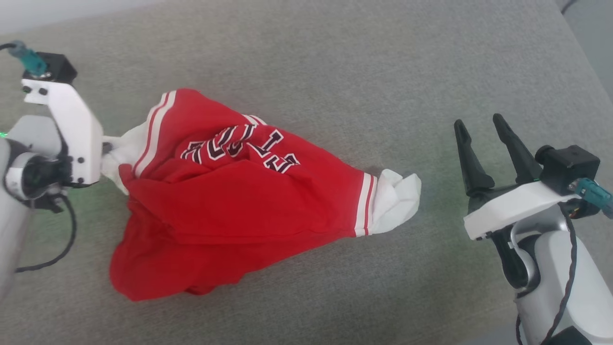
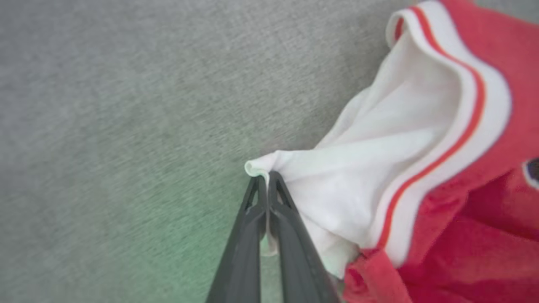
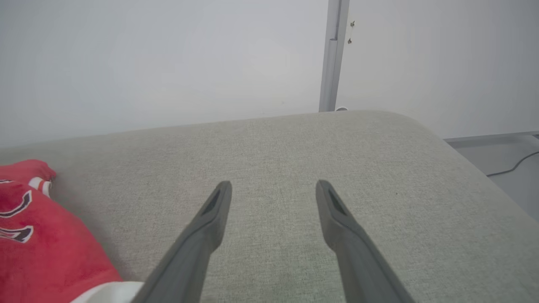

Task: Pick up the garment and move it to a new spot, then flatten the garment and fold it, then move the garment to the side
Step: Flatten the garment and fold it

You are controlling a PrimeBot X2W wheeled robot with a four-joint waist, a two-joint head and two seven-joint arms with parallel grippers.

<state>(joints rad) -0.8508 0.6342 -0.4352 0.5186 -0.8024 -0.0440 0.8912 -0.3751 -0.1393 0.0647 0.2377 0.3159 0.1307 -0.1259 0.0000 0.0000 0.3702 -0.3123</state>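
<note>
The garment (image 1: 230, 201), a red jersey shirt with white sleeves, striped trim and dark block lettering, lies crumpled in the middle of the grey cushioned surface (image 1: 335, 67). My left gripper (image 2: 265, 179) is shut on the edge of the garment's (image 2: 379, 168) white sleeve, its two dark fingers pressed together on a fold of cloth. In the head view the left gripper's white wrist housing covers its fingers at the sleeve (image 1: 122, 148). My right gripper (image 1: 481, 122) stands open to the right of the other white sleeve (image 1: 395, 196), a hand's width from it. Nothing is between its fingers (image 3: 210, 214).
The grey surface ends at a rounded far right corner (image 3: 421, 126), with floor and a cable (image 3: 513, 166) beyond. A pale wall and a vertical metal post (image 3: 332, 54) stand behind it. Dark cables hang from both wrists.
</note>
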